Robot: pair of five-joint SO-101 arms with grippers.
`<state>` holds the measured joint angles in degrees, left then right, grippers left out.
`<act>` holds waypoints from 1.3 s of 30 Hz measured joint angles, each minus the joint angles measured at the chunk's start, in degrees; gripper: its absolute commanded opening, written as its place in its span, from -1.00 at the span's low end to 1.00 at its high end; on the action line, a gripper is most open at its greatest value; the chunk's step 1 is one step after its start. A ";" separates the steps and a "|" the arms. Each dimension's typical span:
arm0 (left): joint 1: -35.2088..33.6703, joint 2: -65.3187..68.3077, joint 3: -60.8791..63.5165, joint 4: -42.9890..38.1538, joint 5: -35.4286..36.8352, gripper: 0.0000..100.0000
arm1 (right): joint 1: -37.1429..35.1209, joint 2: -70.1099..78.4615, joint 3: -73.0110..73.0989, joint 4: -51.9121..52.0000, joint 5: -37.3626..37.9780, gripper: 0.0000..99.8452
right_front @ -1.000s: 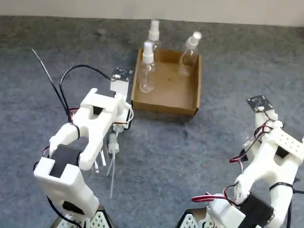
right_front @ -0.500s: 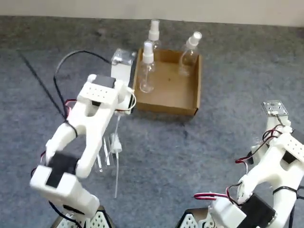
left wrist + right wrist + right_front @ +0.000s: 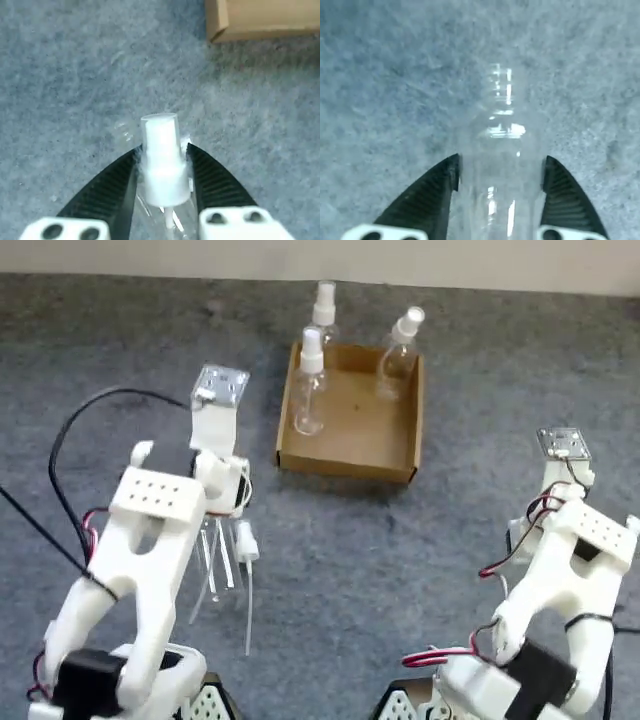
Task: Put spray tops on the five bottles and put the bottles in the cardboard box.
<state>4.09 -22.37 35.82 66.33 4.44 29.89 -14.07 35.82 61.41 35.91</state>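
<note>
I judge capping is in hand: the left gripper, near the cardboard box, clamps a spray top, the right gripper, farther from the box, is open around an uncapped bottle; next, top and neck probably must meet.

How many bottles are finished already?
Three capped bottles stand in the cardboard box. The left gripper holds a spray top, the right gripper is open around an uncapped bottle. Still to do: cap it, box the rest.
</note>
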 measured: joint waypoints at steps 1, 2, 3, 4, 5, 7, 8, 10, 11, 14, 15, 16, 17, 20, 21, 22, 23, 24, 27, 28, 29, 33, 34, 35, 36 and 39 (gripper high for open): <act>0.00 -1.32 1.67 -0.70 -0.09 -0.96 | -0.26 1.85 -1.14 0.00 -0.18 -0.57; 0.00 -2.29 2.99 -1.32 -0.09 -0.96 | -0.35 3.96 -2.64 0.00 -0.26 -0.57; -0.09 -3.34 4.04 -1.76 -0.09 -0.96 | -0.35 6.15 -4.31 0.00 -0.44 -0.57; -0.18 -4.22 4.92 -2.02 -0.09 -0.96 | -0.26 8.53 -6.24 0.44 -0.44 -0.57; -0.26 -4.92 5.63 -2.20 -0.09 -0.96 | -0.18 10.64 -8.44 1.49 -0.44 -0.57; -0.35 -5.71 7.12 -3.08 -0.09 -0.96 | -0.35 13.98 -13.01 3.87 -0.44 -0.57; -0.35 -5.71 7.82 -3.87 -0.09 -0.96 | -0.53 15.12 -15.38 4.75 -0.44 -0.57; -0.26 -5.71 9.23 -5.63 -0.09 -0.96 | -0.97 16.18 -19.52 6.07 -0.44 -0.57; -0.26 -5.71 9.76 -6.42 -0.09 -0.96 | -1.23 16.35 -21.27 6.42 -0.44 -0.57; -0.26 -5.71 10.73 -8.26 -0.09 -0.96 | -2.29 16.44 -24.79 6.77 -0.44 -0.57; -0.26 -5.71 10.81 -8.53 -0.09 -0.96 | -2.81 16.44 -25.32 6.86 -0.44 -0.57; -0.26 -5.71 10.81 -8.62 -0.09 -0.96 | -3.34 16.44 -25.58 7.12 -0.44 -0.57; -0.26 -5.71 10.81 -8.70 -0.09 -0.96 | -3.78 16.44 -25.76 7.30 -0.44 -0.57; -0.26 -5.71 10.81 -8.79 -0.09 -0.96 | -4.66 17.85 -25.85 9.32 -1.58 -0.56; -0.26 -5.71 10.81 -8.97 -0.09 -0.96 | -4.75 18.99 -26.02 10.99 -1.85 -0.54; -0.26 -5.71 10.81 -8.97 -0.09 -0.96 | -4.92 20.31 -26.11 12.75 -1.93 -0.51; -0.26 -5.71 10.81 -8.97 -0.09 -0.96 | -5.01 21.54 -26.20 13.80 -2.11 -0.49; -0.26 -5.71 10.81 -8.97 -0.09 -0.96 | -5.10 22.42 -26.20 14.68 -2.11 -0.47; -0.26 -5.71 10.81 -8.97 -0.09 -0.96 | -5.01 24.18 -26.29 15.82 -2.11 -0.46; -0.26 -5.71 10.81 -8.97 -0.09 -0.96 | -4.66 24.26 -26.29 16.00 -2.11 -0.46; -0.26 -5.71 10.81 -8.97 -0.09 -0.96 | -4.22 24.26 -26.29 16.00 -2.11 -0.46; -0.26 -5.71 10.81 -8.97 -0.09 -0.96 | -3.25 24.26 -26.37 16.09 -2.11 -0.46; -0.26 -5.71 10.81 -8.97 -0.09 -0.96 | -3.25 24.26 -26.37 16.09 -1.76 -0.46; -0.26 -5.71 10.81 -8.97 -0.09 -0.96 | -3.43 24.26 -26.37 16.09 -1.23 -0.46; -0.26 -5.71 10.81 -8.97 -0.09 -0.96 | -3.43 24.26 -26.37 16.09 -1.05 -0.46; -0.26 -5.71 10.81 -8.97 -0.09 -0.96 | -3.43 24.26 -26.37 13.89 -0.88 -0.46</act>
<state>3.82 -28.09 46.64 57.36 4.35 26.46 10.20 9.45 75.30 35.03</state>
